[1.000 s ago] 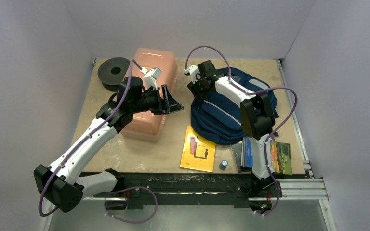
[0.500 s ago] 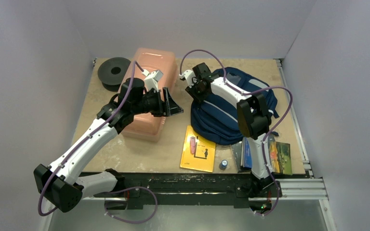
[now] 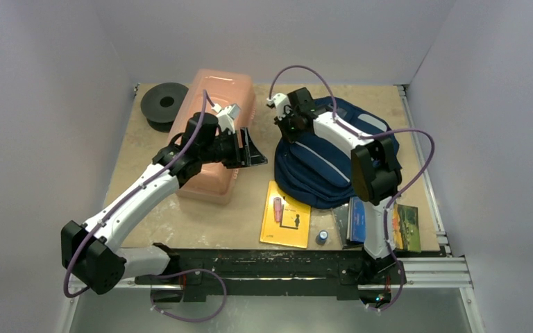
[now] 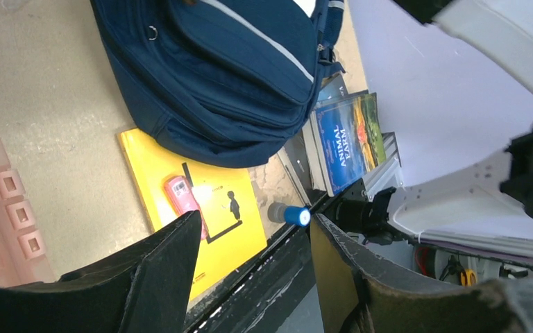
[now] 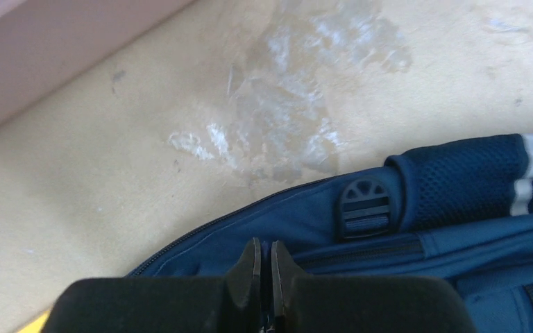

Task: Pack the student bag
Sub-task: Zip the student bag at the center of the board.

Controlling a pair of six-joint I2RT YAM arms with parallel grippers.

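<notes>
White arm links, black joints; purple cables; black jaws

"ANIMAL FARM" stands on the blue book cover, centre right of the left wrist view; the yellow book's print is illegible.

One backpack, one box (pink)

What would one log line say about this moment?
left pincer: open, empty | right pincer: shut at student bag zip | yellow book: on table
</notes>
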